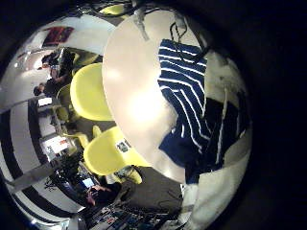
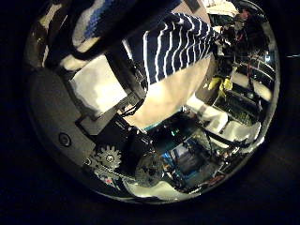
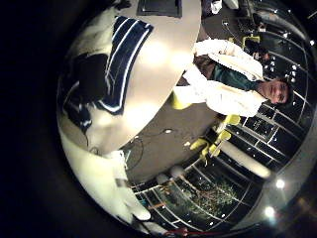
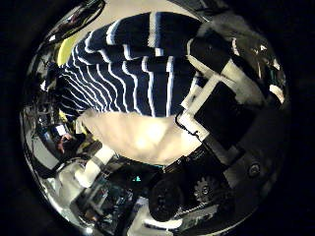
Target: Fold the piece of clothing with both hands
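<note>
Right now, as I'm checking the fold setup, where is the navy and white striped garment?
The navy and white striped garment lies on the pale round table, near its edge, close under both palms; yellow chairs stand beside the table.

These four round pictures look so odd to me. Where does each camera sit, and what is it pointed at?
Left little finger side palm view: on the left palm, looking down at the striped garment on the round table; yellow chairs beside it.
Left thumb side palm view: same palm, close over the garment; left robot hand parts and gears show.
Right little finger side palm view: on the right palm, facing garment, table and room.
Right thumb side palm view: garment fills it; right robot hand shows.
All four share the garment.
</note>
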Robot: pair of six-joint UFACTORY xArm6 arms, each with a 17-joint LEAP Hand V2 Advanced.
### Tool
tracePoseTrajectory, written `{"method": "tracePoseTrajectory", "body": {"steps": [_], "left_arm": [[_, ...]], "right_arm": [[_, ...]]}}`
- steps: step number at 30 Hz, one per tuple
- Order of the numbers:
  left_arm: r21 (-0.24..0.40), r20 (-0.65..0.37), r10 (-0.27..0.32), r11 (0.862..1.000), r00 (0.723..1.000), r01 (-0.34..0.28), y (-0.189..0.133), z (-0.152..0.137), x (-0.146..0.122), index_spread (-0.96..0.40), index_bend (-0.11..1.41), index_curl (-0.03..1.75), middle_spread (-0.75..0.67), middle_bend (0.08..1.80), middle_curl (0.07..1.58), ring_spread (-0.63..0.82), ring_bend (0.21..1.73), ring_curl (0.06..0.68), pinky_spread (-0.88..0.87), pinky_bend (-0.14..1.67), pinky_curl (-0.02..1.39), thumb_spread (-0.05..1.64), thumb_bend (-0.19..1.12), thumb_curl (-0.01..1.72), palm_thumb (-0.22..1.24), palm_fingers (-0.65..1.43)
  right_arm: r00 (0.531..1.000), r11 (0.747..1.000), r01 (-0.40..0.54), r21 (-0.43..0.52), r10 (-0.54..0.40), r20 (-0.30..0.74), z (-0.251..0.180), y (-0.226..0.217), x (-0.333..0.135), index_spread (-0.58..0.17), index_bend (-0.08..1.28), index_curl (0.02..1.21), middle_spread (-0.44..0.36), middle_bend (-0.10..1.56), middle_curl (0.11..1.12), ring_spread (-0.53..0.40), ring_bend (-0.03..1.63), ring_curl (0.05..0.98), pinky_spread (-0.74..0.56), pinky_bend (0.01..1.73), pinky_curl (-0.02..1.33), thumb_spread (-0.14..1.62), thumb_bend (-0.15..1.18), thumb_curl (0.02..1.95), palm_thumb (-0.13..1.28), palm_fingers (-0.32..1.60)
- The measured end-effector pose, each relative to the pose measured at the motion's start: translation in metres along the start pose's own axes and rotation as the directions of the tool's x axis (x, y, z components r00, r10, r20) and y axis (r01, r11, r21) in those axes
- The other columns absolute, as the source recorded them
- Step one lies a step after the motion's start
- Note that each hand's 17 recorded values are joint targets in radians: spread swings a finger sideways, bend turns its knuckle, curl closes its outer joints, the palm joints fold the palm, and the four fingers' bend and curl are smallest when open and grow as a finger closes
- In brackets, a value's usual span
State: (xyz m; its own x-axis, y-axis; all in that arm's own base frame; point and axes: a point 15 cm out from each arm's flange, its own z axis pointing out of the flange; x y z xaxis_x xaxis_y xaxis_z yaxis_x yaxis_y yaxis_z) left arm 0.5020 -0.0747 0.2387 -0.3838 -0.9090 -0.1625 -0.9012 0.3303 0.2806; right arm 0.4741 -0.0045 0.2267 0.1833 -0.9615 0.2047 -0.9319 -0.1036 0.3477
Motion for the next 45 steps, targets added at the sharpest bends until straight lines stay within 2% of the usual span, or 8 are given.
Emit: {"method": "tracePoseTrajectory", "body": {"steps": [4,7,10,17,24,28,34,45], "left_arm": [[0.002,0.001,-0.060,0.998,0.998,0.060,-0.032,0.017,-0.013,-0.64,0.19,1.52,-0.67,0.81,1.10,-0.45,1.32,0.546,-0.64,1.04,0.75,1.12,-0.04,0.64,0.64,0.87],[0.040,-0.001,-0.117,0.992,0.993,0.117,-0.052,0.021,-0.024,-0.63,0.19,1.46,-0.65,0.76,1.06,-0.48,1.21,0.520,-0.64,0.99,0.75,1.11,-0.04,0.60,0.58,0.71],[0.119,-0.005,-0.155,0.981,0.988,0.155,-0.072,0.017,-0.035,-0.61,0.15,1.38,-0.62,0.64,1.01,-0.48,1.16,0.493,-0.65,0.99,0.75,1.11,-0.04,0.56,0.54,0.56],[0.197,-0.007,-0.194,0.962,0.981,0.191,-0.073,-0.011,-0.052,-0.48,0.13,1.16,-0.42,0.35,0.90,-0.38,1.08,0.461,-0.59,0.97,0.75,1.11,-0.03,0.47,0.44,0.21],[0.280,-0.014,-0.228,0.934,0.973,0.223,-0.052,-0.063,-0.071,-0.31,0.16,0.96,-0.17,0.27,0.78,-0.21,0.99,0.412,-0.44,0.84,0.72,1.11,-0.03,0.41,0.41,0.12],[0.239,-0.024,-0.203,0.950,0.979,0.203,-0.019,-0.073,-0.066,-0.23,0.17,0.86,-0.07,0.25,0.72,-0.14,0.95,0.389,-0.35,0.77,0.70,1.11,-0.03,0.38,0.39,0.13],[0.156,-0.071,-0.141,0.976,0.987,0.151,0.007,-0.049,-0.029,-0.16,0.17,0.75,0.00,0.24,0.65,-0.09,0.90,0.360,-0.24,0.68,0.66,1.11,-0.02,0.35,0.38,0.15],[0.118,-0.114,-0.102,0.986,0.988,0.115,0.016,0.012,0.007,-0.12,0.18,0.63,0.04,0.22,0.56,-0.06,0.85,0.327,-0.14,0.58,0.62,1.11,-0.02,0.32,0.37,0.20]], "right_arm": [[0.999,0.999,-0.042,0.005,0.042,0.019,0.011,-0.047,0.016,-0.326,0.88,0.95,-0.199,1.17,0.89,-0.248,1.38,0.782,-0.28,1.14,0.99,1.23,-0.03,0.69,0.79,0.68],[0.995,0.996,-0.091,-0.005,0.091,0.044,0.032,-0.061,0.042,-0.341,0.51,0.82,-0.260,0.95,0.80,-0.272,1.38,0.741,-0.35,1.14,0.93,1.30,-0.03,0.61,0.70,0.29],[0.992,0.992,-0.111,0.063,0.107,0.063,0.027,-0.076,0.050,-0.372,0.41,0.71,-0.247,0.72,0.69,-0.215,1.21,0.682,-0.23,1.01,0.90,1.33,-0.03,0.56,0.65,-0.07],[0.972,0.973,-0.154,0.171,0.119,0.200,-0.017,-0.066,0.070,-0.407,0.27,0.53,-0.141,0.43,0.51,0.042,0.85,0.490,0.18,0.80,0.74,1.32,-0.02,0.48,0.61,-0.07],[0.962,0.947,-0.178,0.266,0.110,0.251,-0.067,-0.037,0.097,-0.401,0.19,0.45,-0.111,0.39,0.45,0.100,0.75,0.409,0.37,0.65,0.61,1.30,-0.02,0.43,0.59,0.07],[0.963,0.933,-0.188,0.306,0.113,0.246,-0.095,-0.010,0.112,-0.385,0.19,0.43,-0.141,0.38,0.43,0.079,0.74,0.387,0.42,0.57,0.56,1.31,-0.02,0.40,0.55,0.16],[0.955,0.969,-0.169,0.178,0.116,0.274,-0.055,0.019,0.115,-0.342,0.17,0.40,-0.097,0.40,0.42,0.060,0.73,0.369,0.43,0.51,0.51,1.30,-0.03,0.36,0.46,0.20],[0.924,0.989,-0.145,-0.026,0.145,0.354,0.047,-0.013,0.093,-0.219,0.14,0.32,0.077,0.35,0.39,0.146,0.69,0.329,0.43,0.54,0.46,1.14,-0.03,0.31,0.30,0.11]]}}
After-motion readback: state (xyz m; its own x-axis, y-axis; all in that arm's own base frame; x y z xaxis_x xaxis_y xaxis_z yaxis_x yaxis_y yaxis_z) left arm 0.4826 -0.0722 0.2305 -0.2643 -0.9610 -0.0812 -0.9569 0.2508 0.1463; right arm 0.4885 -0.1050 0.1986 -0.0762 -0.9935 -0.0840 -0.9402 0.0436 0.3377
